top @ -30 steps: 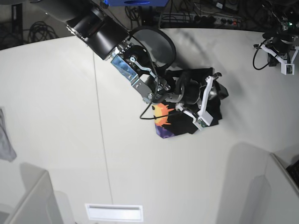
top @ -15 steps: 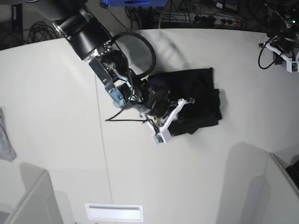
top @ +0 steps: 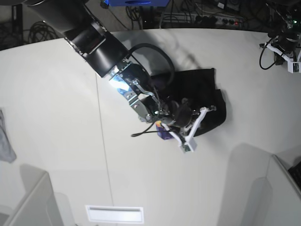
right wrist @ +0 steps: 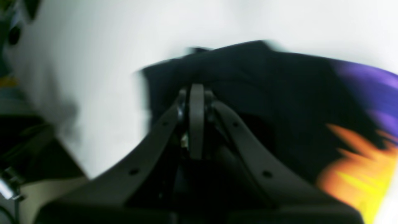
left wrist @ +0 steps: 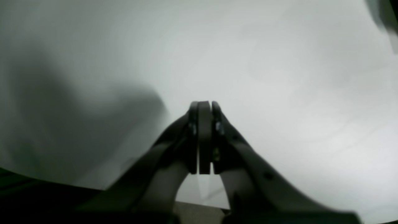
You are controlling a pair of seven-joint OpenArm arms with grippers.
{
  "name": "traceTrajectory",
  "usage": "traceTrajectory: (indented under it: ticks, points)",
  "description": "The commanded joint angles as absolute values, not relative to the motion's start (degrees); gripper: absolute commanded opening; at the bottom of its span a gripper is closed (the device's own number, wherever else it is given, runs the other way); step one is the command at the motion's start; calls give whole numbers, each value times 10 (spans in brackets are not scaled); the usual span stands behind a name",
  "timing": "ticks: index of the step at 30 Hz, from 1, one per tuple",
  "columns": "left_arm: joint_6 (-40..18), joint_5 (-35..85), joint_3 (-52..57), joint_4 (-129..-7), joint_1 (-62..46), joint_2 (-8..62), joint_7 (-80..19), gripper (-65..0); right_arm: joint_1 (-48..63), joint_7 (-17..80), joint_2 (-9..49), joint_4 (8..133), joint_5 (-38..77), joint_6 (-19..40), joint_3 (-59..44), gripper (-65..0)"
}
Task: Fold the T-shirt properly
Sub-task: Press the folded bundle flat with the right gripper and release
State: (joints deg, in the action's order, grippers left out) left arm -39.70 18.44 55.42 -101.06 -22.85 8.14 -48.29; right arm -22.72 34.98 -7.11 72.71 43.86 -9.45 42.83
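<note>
The T-shirt (top: 204,89) lies bunched on the white table, black side up. A scrap of its purple and orange print (top: 162,133) peeks out at its lower left. My right gripper (top: 192,123) swings over the shirt's front edge. In the right wrist view its fingers (right wrist: 190,102) are shut together above the black cloth (right wrist: 279,102); no cloth shows between them. The sun print (right wrist: 357,174) fills that view's right. My left gripper (top: 292,63) stays at the far right of the table, away from the shirt. It is shut (left wrist: 203,107) over bare tabletop.
A small grey cloth (top: 4,141) hangs at the left edge. Cables and a power strip (top: 211,19) run behind the table. A slot (top: 115,214) is set into the front. White panels stand at the lower left (top: 28,202) and lower right (top: 282,188).
My right gripper, open over the shirt a second ago, has shut and swung from the shirt's lower left corner toward its front middle. The print corner shows again. The left arm is still.
</note>
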Motion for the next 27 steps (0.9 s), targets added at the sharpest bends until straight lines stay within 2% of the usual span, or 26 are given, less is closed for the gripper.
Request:
traceTrajectory:
  ticks: [1,7,12,20,27]
  points:
    - [-400,191,558,-1018,-230,91,-474,-650,-251,340,-80,739,447,-87,431,-650]
    - [-400,191,559,-1006,-230,92,-473,-650,-257,347,-79,828,447,-88,438,-650]
    - [-400,191,559,-1008,-230,97,-474,-650,-237,413,-30,864,446,-90,436,-650]
    - [-400,192,554,-1034,-231,96,-475,-650,-164,363,9,866,446,-89,436,-650]
    - [-400,213,553,-1091,-231,79,-475,-650,-138,340,45,928,447,-89,418,-650]
